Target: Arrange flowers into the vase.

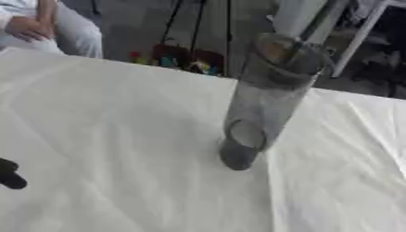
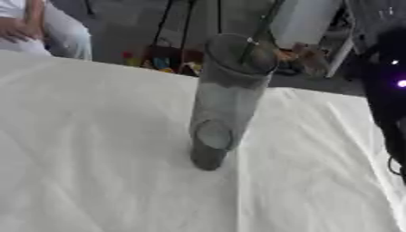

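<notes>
A tall clear glass vase (image 1: 266, 102) stands upright on the white tablecloth (image 1: 119, 136), near the middle. A thin green stem (image 2: 258, 34) slants down into its mouth from above, and its upper end leaves the picture at the top. No flower head shows. Dark fingertips of my left hand (image 1: 9, 174) poke in at the left edge, low over the cloth, relaxed and holding nothing. A black bulk of my right arm (image 2: 390, 90) with a purple light fills the right edge, right of the vase and apart from it; its hand cannot be made out.
The table's far edge (image 1: 158, 68) runs diagonally behind the vase. Beyond it are dark stand legs, small coloured things (image 1: 178, 59) on the floor and a white frame. A seated person shows at the far left corner.
</notes>
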